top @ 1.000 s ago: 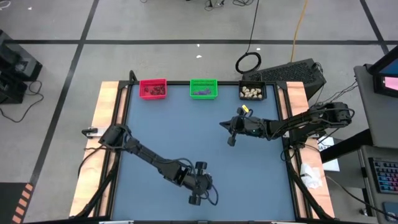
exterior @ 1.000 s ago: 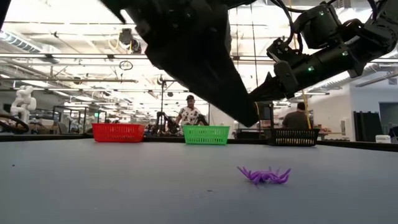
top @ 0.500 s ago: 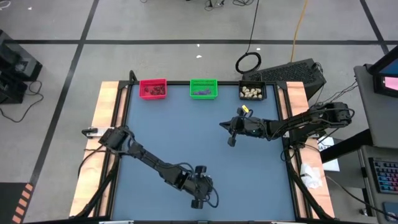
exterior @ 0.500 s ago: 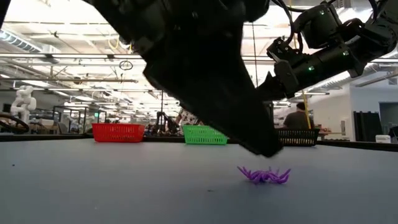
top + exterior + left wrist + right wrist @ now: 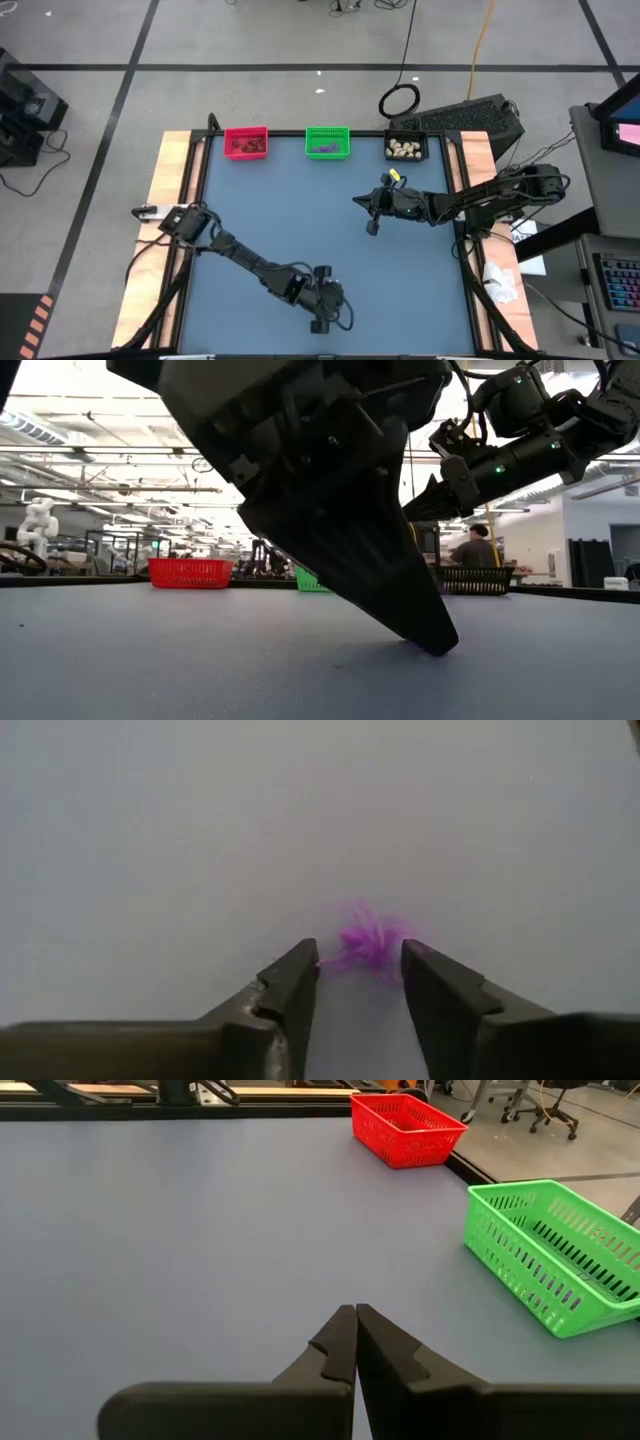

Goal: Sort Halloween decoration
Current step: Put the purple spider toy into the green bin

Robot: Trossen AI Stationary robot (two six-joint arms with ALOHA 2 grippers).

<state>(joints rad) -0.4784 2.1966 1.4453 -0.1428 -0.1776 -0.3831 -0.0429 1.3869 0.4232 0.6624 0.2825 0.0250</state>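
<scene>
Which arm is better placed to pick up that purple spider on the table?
The left. The left gripper is open, its fingers either side of the purple spider on the table. The right gripper is shut and hangs mid-table, nearer the bins.

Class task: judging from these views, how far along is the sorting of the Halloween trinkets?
Done: trinkets already lie in the red bin, green bin and black bin. In hand: the left gripper, open, straddles a purple trinket on the table. Left: gripping and binning it. The right gripper hangs shut.
</scene>
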